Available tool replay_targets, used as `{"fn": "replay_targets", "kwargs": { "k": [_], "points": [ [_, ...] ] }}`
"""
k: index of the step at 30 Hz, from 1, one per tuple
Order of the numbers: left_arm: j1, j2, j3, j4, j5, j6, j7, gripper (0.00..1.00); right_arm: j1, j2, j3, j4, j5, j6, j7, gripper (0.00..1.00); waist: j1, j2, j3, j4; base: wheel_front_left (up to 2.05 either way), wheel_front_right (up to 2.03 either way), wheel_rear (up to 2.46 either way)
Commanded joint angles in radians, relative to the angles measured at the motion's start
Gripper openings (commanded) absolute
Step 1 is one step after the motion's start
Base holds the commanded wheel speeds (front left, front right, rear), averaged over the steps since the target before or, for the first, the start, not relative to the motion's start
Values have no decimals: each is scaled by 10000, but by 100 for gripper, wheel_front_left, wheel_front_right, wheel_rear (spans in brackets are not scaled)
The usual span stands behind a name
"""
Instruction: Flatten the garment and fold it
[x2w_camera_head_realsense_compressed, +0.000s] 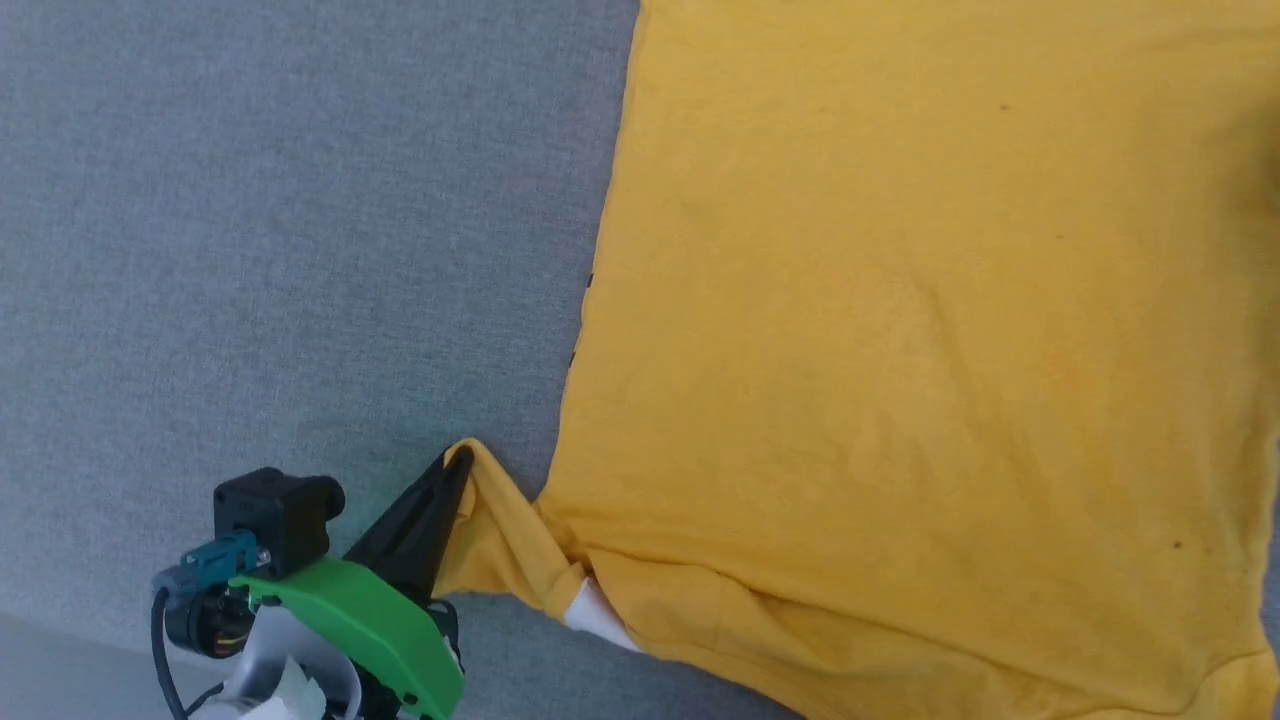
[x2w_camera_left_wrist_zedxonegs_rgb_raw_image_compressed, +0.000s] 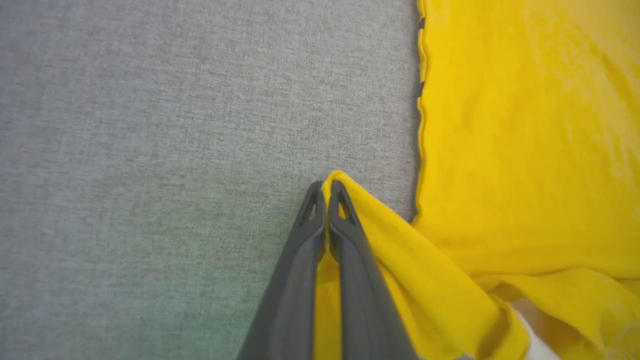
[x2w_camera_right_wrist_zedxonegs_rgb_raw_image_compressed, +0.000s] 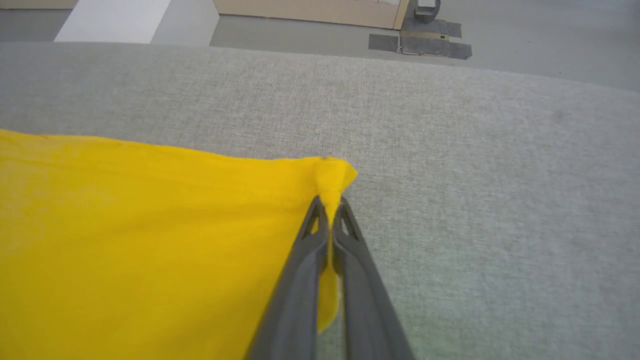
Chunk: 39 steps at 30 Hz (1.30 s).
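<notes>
While the shirt (x2w_camera_head_realsense_compressed: 900, 350) is lying spread on the grey tabletop (x2w_camera_head_realsense_compressed: 250, 250), plain side up and mostly flat, my left fingers (x2w_camera_head_realsense_compressed: 452, 475) are clamping the sleeve (x2w_camera_head_realsense_compressed: 500, 545) tip and my right fingers (x2w_camera_right_wrist_zedxonegs_rgb_raw_image_compressed: 336, 222) are clenching a corner (x2w_camera_right_wrist_zedxonegs_rgb_raw_image_compressed: 334, 175). Sleeve is bunching near the armpit. I'm expecting light, limp, slightly stretchy knit: sagging and dragging, not sliding stiff. Edges and corners are looking like the right hold points; grabbing mid-panel is risking fresh wrinkles. I'm guessing a gentle outward pull is sufficing.
</notes>
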Motion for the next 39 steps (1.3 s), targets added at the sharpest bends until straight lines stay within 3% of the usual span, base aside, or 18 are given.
{"fn": "replay_targets", "kwargs": {
  "k": [1, 6, 15, 18, 21, 24, 25, 26, 27, 33, 36, 39],
  "points": [
    [-43, 33, 38, 25, 10, 27, -44, 0, 384, -99, -124, -214, 198, -15, -217, 0, -2, -1, -798, -560, 0, 0, 0],
    [384, 49, 163, 141, -226, 144, -71, 0, 2089, 8, -743, -1262, 834, -15, -634, 0, -2, -1, -1818, -1062, 0, 0, 0],
    [1219, 129, 302, 431, -446, 290, -259, 0, 7633, 1866, -2867, -3679, 1475, -15, -833, 0, -2, -1, -3213, -1853, 0, 0, 0],
    [1380, 153, 327, 520, -470, 296, -336, 0, 9134, 2065, -3247, -3629, 1751, -15, -1104, 0, -2, -1, -3458, -1987, 0, 0, 0],
    [1581, 144, 381, 594, -536, 322, -445, 0, 10196, 2088, -3431, -2617, 2827, -15, -1532, 0, -2, -1, -3715, -2136, 0, 0, 0],
    [1729, 98, 414, 672, -570, 353, -580, 0, 10731, 2091, -3066, -1803, 3170, -15, -2245, 0, -2, -1, -3932, -2258, 0, 0, 0],
    [1749, 82, 416, 699, -573, 360, -612, 0, 10702, 2091, -2974, -1678, 3236, -15, -2476, 9, -2, -1, -3968, -2279, 0, 0, 0],
    [1757, 70, 409, 726, -571, 360, -633, 0, 10641, 2092, -2814, -1637, 3264, -15, -2666, 65, -2, -1, -4000, -2291, 0, 0, 0],
    [1749, 56, 393, 756, -561, 350, -661, 0, 10545, 2092, -2616, -1697, 3257, -15, -2842, 100, -2, -1, -4028, -2297, 0, 0, 0],
    [1529, -61, 261, 835, -481, 272, -778, 0, 9143, 2090, -1791, -3860, 2857, -15, -2554, 100, -2, -1, -3890, -2169, 0, 0, 0],
    [1218, -111, 184, 820, -405, 183, -804, 0, 7984, 1732, -1219, -4869, 2657, -15, -1818, 100, -2, -1, -3529, -1959, 0, 0, 0],
    [828, -160, 86, 817, -304, 64, -817, 0, 6852, 1226, -641, -5016, 2429, -15, -1127, 100, -2, -1, -3093, -1678, 0, 0, 0]
  ]
}}
